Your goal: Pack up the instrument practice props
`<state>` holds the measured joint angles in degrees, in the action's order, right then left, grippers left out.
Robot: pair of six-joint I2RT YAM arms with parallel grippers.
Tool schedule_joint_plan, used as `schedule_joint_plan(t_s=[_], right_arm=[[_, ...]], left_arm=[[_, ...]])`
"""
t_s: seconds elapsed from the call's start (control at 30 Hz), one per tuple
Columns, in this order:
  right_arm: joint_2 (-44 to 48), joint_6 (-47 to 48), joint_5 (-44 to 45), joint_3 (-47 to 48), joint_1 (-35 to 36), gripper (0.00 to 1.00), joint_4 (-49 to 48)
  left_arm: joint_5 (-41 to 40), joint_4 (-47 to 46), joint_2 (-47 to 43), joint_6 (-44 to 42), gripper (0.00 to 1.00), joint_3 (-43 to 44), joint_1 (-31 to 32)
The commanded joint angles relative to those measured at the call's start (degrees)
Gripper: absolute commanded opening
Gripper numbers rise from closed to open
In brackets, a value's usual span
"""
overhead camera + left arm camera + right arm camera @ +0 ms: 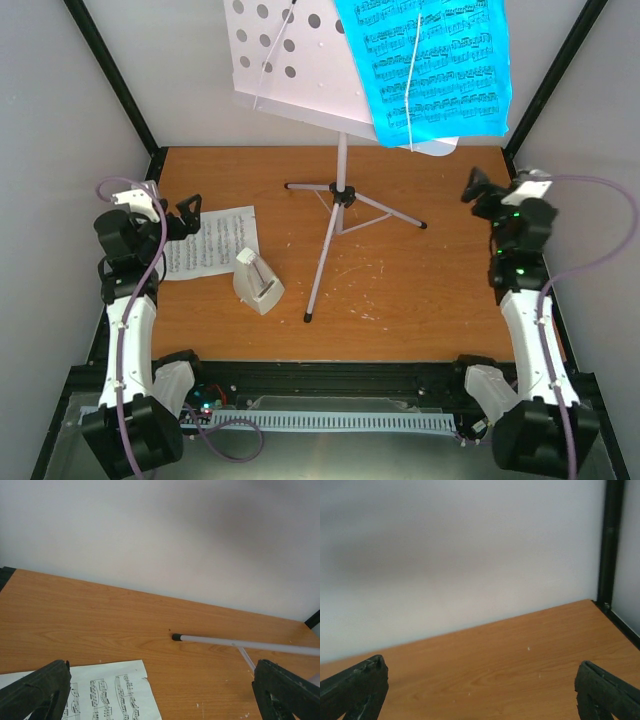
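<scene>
Wide open and empty, the left gripper [189, 215] hangs by the white sheet-music page [212, 242], near the small white pyramid metronome [257, 283], while the equally spread right gripper [472, 188] sits well right of the white perforated tripod stand [340, 190] bearing a bright blue page [430, 65].

Scuffed wooden table [420, 310] between white enclosure walls [50, 200], black posts [110, 72] at its far corners

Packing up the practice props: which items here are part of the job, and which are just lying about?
Part of the job: music stand, blue sheet music, white sheet-music page, metronome.
Not part of it: only the table and the back wall; no stray items show.
</scene>
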<state>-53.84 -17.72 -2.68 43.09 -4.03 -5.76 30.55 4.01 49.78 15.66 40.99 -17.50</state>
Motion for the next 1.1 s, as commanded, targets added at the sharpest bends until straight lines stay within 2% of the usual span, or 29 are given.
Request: schedule_joint_plan(t_s=[0.0, 0.1, 0.2, 0.37, 0.53, 0.67, 0.73, 0.87, 1.07], right_arm=[[2.36, -11.4, -20.55, 6.56, -12.12, 1.0, 4.48], [2.87, -16.57, -29.57, 10.58, -18.48, 1.0, 3.75], [3.5, -20.56, -34.38, 15.2, -21.36, 1.0, 2.25], [5.4, -30.41, -39.38, 18.9, -21.83, 1.0, -6.44], [6.32, -35.82, -43.0, 22.92, -21.83, 1.0, -13.49], [4.75, -40.17, -49.39, 26.56, -21.65, 0.99, -17.84], [3.79, -40.22, -51.45, 28.64, -21.0, 0.98, -17.28], [0.95, -33.33, -52.4, 33.56, -17.02, 0.94, -8.61], [-2.61, -27.21, -52.25, 37.98, -13.61, 0.8, -1.93]], left_arm=[[3.21, 0.31, 1.35, -1.94, 1.0, 0.59, 0.25], [4.62, 0.38, 2.2, -1.95, 0.99, 0.65, 0.28], [6.32, 0.14, 2.66, -1.74, 0.99, 0.49, 0.29], [9.75, -0.34, 3.66, -1.89, 0.99, 0.52, 1.08], [10.37, 0.71, 4.79, -3.22, 0.98, 2.23, 4.98], [13.05, 3.6, 4.86, -1.5, 0.96, 7.67, 6.87], [13.99, 4.71, 4.48, -0.05, 0.96, 11.65, 8.54], [12.74, 7.44, 4.67, 2.12, 0.95, 19.8, 15.83], [10.33, 4.66, 8.25, 6.47, 0.93, 28.39, 29.36]])
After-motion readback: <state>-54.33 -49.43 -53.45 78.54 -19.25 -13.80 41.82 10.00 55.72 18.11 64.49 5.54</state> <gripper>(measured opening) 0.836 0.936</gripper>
